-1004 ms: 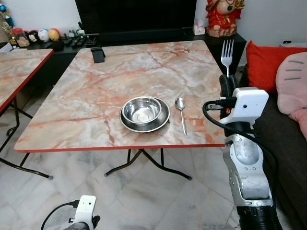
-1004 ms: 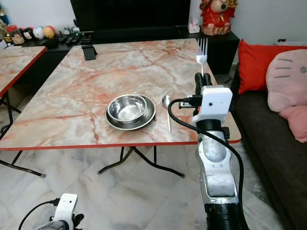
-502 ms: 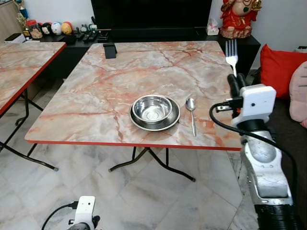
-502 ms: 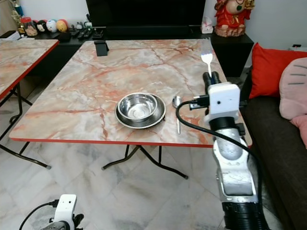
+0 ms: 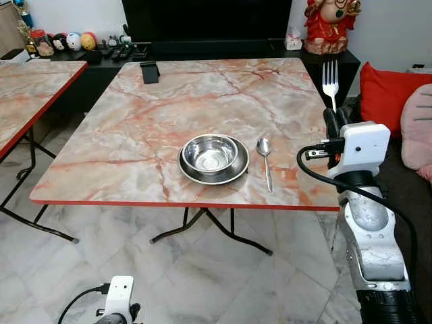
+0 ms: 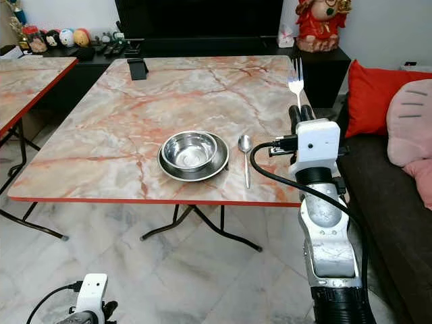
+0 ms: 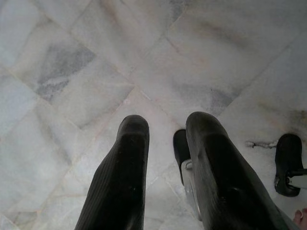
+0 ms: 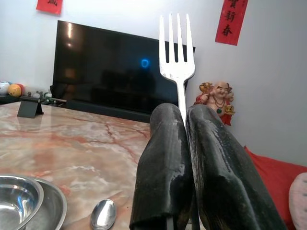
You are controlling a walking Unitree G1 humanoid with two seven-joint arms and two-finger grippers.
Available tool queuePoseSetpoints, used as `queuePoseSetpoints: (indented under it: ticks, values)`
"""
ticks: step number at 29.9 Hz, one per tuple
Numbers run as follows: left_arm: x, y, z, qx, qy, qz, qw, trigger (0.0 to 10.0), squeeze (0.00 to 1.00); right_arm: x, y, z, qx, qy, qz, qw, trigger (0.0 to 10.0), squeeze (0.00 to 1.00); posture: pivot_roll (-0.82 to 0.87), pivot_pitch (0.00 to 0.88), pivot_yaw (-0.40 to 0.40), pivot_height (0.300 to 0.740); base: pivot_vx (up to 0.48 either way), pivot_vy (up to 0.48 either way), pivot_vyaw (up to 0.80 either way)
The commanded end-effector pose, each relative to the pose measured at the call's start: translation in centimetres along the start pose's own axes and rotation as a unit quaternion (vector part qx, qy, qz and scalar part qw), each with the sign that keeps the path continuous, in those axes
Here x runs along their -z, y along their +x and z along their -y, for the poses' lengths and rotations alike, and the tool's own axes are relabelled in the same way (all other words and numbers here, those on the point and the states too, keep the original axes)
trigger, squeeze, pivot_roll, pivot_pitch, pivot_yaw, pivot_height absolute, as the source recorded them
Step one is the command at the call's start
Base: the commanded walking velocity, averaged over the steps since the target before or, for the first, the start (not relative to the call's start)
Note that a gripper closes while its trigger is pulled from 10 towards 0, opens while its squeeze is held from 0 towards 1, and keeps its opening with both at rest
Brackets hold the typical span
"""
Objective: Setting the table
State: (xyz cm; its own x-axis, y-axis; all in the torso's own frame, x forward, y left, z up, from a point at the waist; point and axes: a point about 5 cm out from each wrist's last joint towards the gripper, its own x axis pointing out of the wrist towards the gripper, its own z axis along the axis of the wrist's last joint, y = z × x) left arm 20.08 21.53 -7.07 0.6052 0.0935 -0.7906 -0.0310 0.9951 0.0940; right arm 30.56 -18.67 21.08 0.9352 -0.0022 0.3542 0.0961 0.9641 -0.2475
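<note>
A dark television (image 5: 206, 19) is seen against the far wall, above a low black cabinet (image 5: 101, 64). Small round toys (image 5: 67, 42) are lined up at the far left of that cabinet, and a red figurine (image 5: 331, 25) is placed at its far right. A red cushion (image 5: 381, 98) and a pink cushion (image 5: 418, 125) are seen on a dark sofa (image 6: 395, 202) at the right. A pale marble floor (image 5: 202, 283) is laid below.
</note>
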Motion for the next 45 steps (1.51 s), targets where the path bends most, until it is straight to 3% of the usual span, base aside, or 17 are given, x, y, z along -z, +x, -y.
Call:
queuePoseSetpoints:
  ticks: [1,5,9,29,45]
  values:
    - [0.52,-0.10,-0.37,-0.008,0.003,-0.010,1.000,10.0,0.00,-0.98,0.24,0.20,0.004,0.003,0.017,1.000,10.0,0.00,-0.13,0.000,0.043,0.740,0.000,0.000,0.00]
    - [0.64,-0.11,-0.41,-0.012,-0.007,-0.013,1.000,10.0,0.00,-1.05,0.29,0.22,0.005,0.002,0.018,1.000,10.0,0.00,-0.13,0.000,0.044,0.740,0.000,0.000,0.00]
    - [1.07,-0.18,-0.57,-0.044,-0.068,-0.018,0.997,10.0,0.00,-1.07,0.36,0.29,0.008,0.002,0.017,1.000,10.0,0.00,-0.13,0.000,0.033,0.740,0.000,0.000,0.00]
    - [1.16,-0.13,0.20,-0.039,-0.075,-0.019,0.996,10.0,0.00,-1.31,0.84,0.53,-0.002,0.000,0.017,1.000,10.0,0.00,-0.13,0.000,-0.001,0.740,0.000,0.000,0.00]
    - [1.02,-0.11,0.08,-0.036,-0.065,-0.017,0.997,10.0,0.00,-1.31,0.85,0.02,0.003,0.011,0.016,1.000,10.0,0.00,-0.13,0.000,0.016,0.740,0.290,0.000,0.00]
